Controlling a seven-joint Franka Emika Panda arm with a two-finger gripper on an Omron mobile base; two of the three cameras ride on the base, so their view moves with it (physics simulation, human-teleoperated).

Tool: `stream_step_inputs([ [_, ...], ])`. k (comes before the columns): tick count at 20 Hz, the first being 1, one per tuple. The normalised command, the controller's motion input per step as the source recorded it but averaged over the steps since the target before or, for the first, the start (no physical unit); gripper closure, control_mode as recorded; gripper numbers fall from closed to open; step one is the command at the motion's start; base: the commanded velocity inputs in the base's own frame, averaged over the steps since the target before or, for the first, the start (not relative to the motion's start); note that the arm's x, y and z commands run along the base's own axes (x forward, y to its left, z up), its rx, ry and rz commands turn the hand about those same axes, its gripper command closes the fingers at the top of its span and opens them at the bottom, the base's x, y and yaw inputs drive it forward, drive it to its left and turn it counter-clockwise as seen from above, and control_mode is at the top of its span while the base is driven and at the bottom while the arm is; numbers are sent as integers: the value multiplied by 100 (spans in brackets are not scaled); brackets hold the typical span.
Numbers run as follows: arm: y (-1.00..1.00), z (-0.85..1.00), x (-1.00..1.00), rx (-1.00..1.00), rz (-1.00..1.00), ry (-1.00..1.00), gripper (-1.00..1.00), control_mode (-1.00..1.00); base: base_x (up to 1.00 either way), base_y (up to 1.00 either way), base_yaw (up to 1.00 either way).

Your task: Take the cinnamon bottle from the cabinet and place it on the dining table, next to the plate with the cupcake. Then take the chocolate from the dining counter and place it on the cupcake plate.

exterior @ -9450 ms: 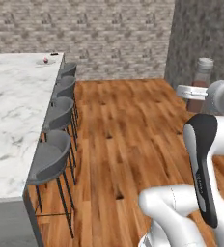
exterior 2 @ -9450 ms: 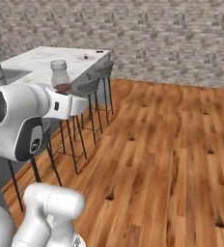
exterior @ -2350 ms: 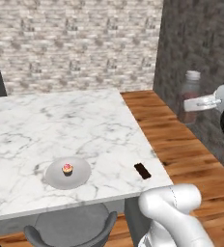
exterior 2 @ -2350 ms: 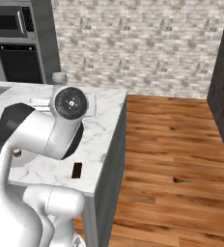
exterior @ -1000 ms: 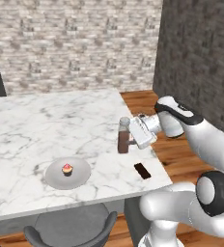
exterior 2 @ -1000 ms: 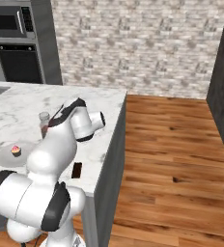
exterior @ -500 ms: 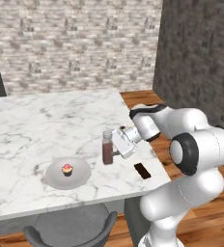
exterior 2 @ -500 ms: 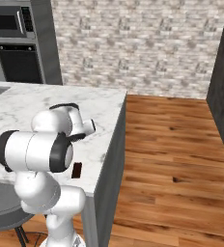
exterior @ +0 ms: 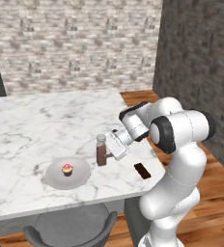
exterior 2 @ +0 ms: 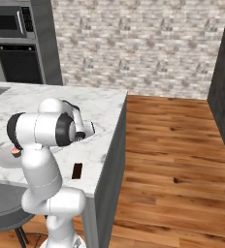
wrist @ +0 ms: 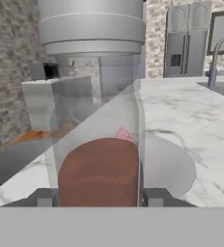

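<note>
Now the cinnamon bottle (exterior: 101,150) has come down from mid-air beside the worktop (exterior: 32,125) to stand upright just right of the cupcake plate (exterior: 68,173), seemingly touching down, so release comes next, while the folded arm reaches low and leftward, its jaws clamping the bottle's sides

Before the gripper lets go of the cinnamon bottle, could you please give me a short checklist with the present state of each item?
1. Gripper shut on cinnamon bottle: ok.
2. Bottle upright: ok.
3. Bottle beside the plate, not on it: ok.
4. Bottle base resting on the dining table: cannot tell.
5. Cupcake standing on the plate: ok.
6. Chocolate on the plate: not ok, it lies on the table near the edge.
</note>
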Motion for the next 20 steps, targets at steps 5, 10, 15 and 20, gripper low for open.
stream_step_inputs([
  [5,20,-38,26,-3,0,-1,100,-100,0,0,0],
  [10,22,-24,21,-4,0,-5,100,-100,0,0,0],
  [15,5,-39,9,-1,0,0,100,-100,0,0,0],
  [20,0,-14,-1,0,0,-3,-100,-100,0,0,0],
])
